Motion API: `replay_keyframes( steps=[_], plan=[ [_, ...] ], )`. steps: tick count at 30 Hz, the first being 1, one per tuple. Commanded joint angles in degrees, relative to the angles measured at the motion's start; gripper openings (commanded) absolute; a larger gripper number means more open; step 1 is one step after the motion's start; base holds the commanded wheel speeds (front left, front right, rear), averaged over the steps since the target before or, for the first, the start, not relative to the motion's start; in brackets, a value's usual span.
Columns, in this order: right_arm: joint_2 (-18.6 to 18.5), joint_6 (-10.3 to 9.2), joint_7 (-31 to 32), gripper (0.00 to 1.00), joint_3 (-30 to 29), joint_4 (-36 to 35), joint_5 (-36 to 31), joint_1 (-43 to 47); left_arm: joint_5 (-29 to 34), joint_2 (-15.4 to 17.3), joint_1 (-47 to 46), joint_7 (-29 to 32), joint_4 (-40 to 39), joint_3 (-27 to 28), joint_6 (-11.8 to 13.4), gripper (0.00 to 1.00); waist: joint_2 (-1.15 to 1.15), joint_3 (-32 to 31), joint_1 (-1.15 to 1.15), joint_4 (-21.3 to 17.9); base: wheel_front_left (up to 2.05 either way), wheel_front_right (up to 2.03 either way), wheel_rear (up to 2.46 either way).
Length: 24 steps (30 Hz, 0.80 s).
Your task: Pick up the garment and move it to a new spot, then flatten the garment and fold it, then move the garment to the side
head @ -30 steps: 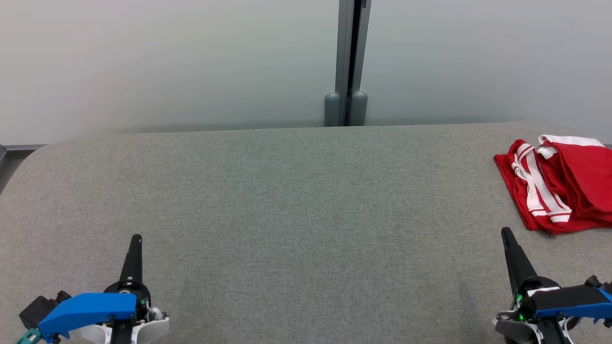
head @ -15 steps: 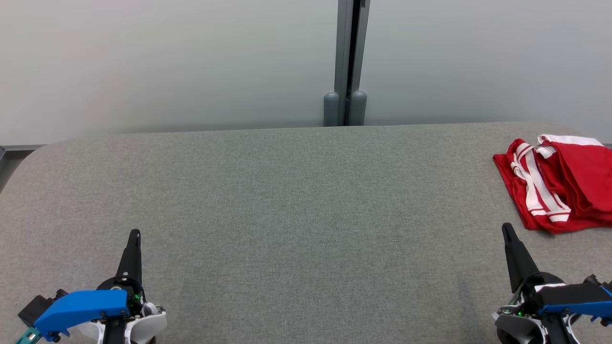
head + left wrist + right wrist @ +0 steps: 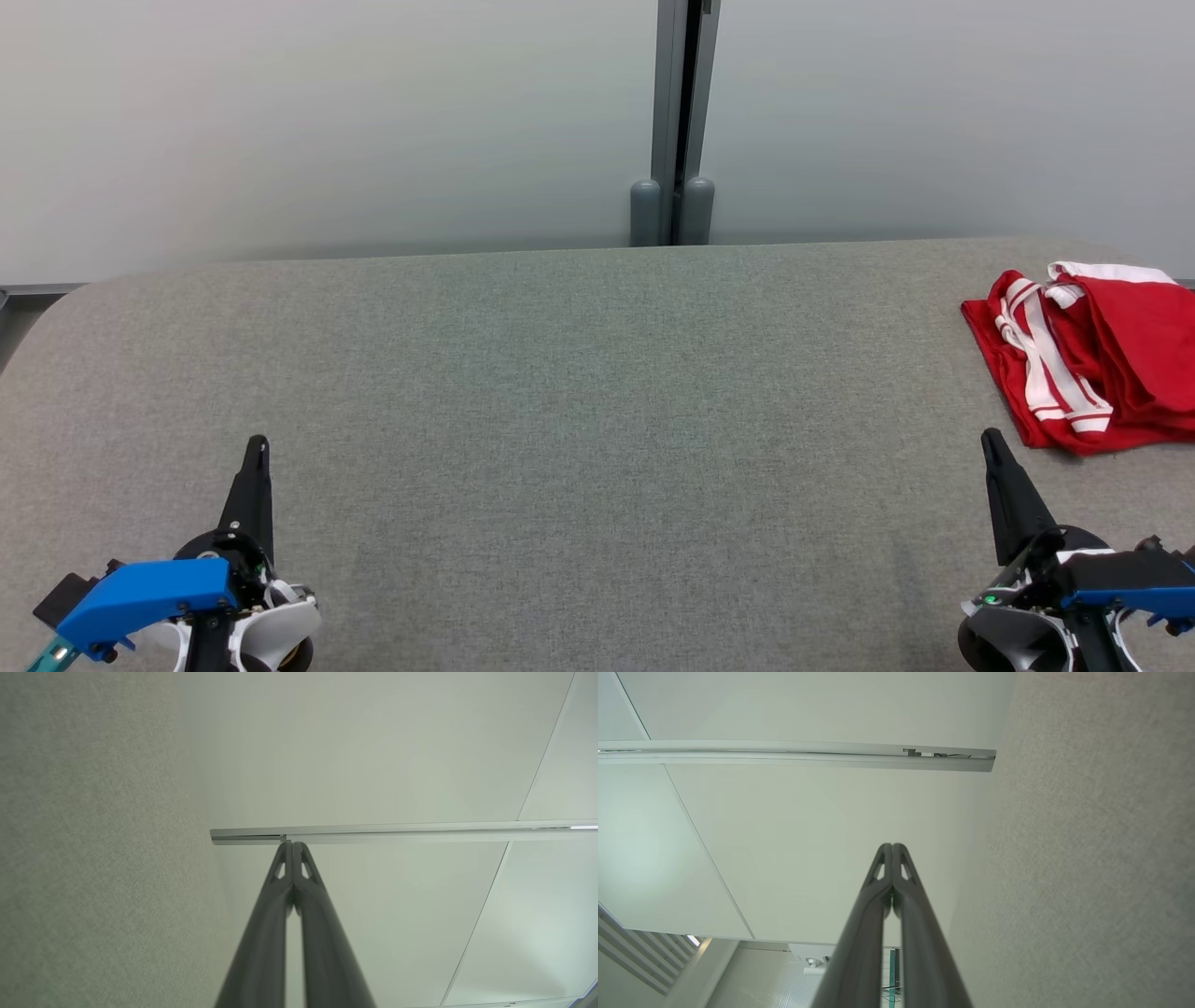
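Grey bench (image 3: 579, 373) held the red garment (image 3: 1092, 364) loosely folded at its right edge, perhaps awaiting pickup, perhaps already set aside; left claw (image 3: 255, 448) and right claw (image 3: 991, 441) hovered pressed together, empty.

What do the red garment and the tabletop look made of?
Garment: thin, smooth knit, probably polyester sportswear; it drapes in soft folds, with white stripes. Tabletop: grey woven fabric or felt, matte; fine heathered texture shows.
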Motion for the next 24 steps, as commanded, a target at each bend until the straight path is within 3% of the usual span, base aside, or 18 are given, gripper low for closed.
replay_keyframes(
  steps=[1,24],
  plan=[
    [-0.46,0.02,0.16,0.00,-0.17,0.13,1.17,-0.83,-1.13,-0.16,-0.76,0.34,-0.43,0.20,-0.58,0.00,-0.01,0.00,0.00,-0.01,0.00,0.00,0.00],
    [-0.46,0.02,0.22,0.00,-0.16,0.13,1.43,-0.83,-1.32,-0.16,-0.73,0.47,-0.43,0.25,-0.59,0.00,-0.01,0.01,0.00,-0.03,0.00,0.00,0.00]
  ],
)
